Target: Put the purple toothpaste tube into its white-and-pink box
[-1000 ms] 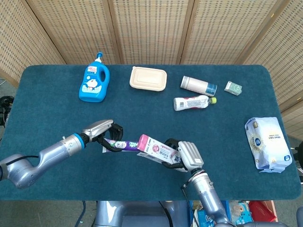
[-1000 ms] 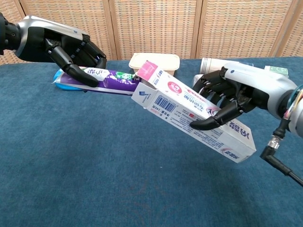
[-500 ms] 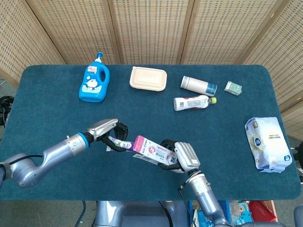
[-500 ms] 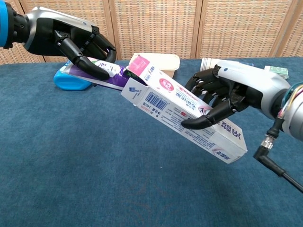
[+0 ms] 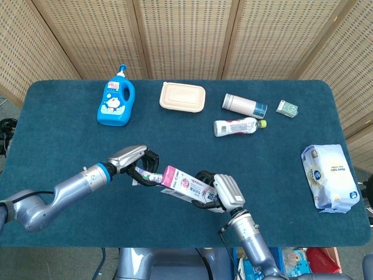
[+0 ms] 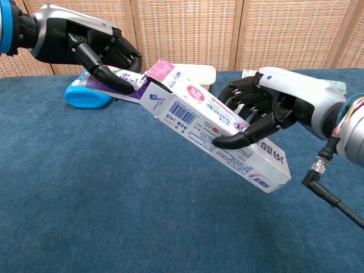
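Note:
My left hand [image 5: 135,160] [image 6: 94,48] grips the purple toothpaste tube [image 6: 126,85] [image 5: 145,174] near its tail end. The tube's front part is inside the open end of the white-and-pink box [image 6: 213,125] [image 5: 185,186]. My right hand [image 6: 267,111] [image 5: 224,191] holds that box around its middle, tilted, with the open pink flap end up and to the left. Both are held above the blue table [image 5: 280,175]. How deep the tube sits in the box is hidden.
At the back of the table lie a blue detergent bottle [image 5: 116,104], a beige lidded container [image 5: 182,97], a white canister [image 5: 243,105], a small drink bottle [image 5: 235,126] and a small green box [image 5: 287,108]. A pack of wipes [image 5: 329,178] lies at the right edge.
The box has moved left and up over the tube, so much less purple shows between my hands. My left hand has shifted right toward the box.

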Robot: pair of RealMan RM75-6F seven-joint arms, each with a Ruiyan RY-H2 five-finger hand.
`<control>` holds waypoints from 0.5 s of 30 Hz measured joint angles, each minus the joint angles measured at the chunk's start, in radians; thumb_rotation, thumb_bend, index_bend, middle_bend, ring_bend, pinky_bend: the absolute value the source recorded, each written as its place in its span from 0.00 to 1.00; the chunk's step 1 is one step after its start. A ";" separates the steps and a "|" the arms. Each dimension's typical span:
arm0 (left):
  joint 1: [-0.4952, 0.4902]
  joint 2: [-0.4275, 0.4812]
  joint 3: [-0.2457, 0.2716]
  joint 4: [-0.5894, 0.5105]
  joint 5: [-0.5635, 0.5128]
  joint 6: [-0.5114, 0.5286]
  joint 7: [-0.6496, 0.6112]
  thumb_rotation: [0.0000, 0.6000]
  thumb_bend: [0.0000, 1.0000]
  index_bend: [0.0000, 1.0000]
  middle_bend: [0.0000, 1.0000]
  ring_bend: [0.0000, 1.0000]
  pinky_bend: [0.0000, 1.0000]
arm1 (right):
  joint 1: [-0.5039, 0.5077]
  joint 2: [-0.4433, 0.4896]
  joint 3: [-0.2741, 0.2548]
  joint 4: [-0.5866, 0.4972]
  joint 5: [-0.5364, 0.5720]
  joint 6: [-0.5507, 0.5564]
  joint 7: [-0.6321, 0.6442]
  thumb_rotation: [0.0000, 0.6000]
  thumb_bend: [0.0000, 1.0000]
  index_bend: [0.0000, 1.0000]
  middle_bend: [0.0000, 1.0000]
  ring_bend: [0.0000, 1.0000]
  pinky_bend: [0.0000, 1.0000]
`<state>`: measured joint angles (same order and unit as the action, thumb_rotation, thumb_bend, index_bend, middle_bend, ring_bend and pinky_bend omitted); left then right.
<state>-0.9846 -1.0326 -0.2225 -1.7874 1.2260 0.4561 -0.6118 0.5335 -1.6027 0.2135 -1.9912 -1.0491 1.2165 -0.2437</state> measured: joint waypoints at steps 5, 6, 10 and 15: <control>0.003 -0.005 -0.001 -0.001 -0.008 0.023 0.047 1.00 0.54 0.78 0.36 0.25 0.32 | 0.001 -0.002 -0.001 -0.002 -0.003 0.000 0.000 1.00 0.24 0.68 0.59 0.49 0.48; 0.004 -0.006 -0.001 -0.002 -0.012 0.030 0.056 1.00 0.54 0.78 0.35 0.24 0.32 | 0.001 -0.002 -0.001 -0.002 -0.004 0.001 0.000 1.00 0.24 0.68 0.59 0.49 0.48; 0.010 -0.014 -0.005 -0.009 -0.023 0.061 0.083 1.00 0.54 0.78 0.32 0.21 0.29 | -0.001 -0.001 0.001 -0.005 -0.004 0.002 0.003 1.00 0.24 0.68 0.59 0.49 0.48; 0.020 -0.030 -0.010 -0.019 -0.037 0.113 0.123 1.00 0.54 0.76 0.30 0.19 0.28 | -0.002 0.000 0.003 -0.009 -0.003 0.002 0.012 1.00 0.24 0.68 0.59 0.49 0.48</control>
<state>-0.9642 -1.0626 -0.2328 -1.8066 1.1891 0.5690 -0.4885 0.5316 -1.6029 0.2165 -1.9998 -1.0523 1.2184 -0.2317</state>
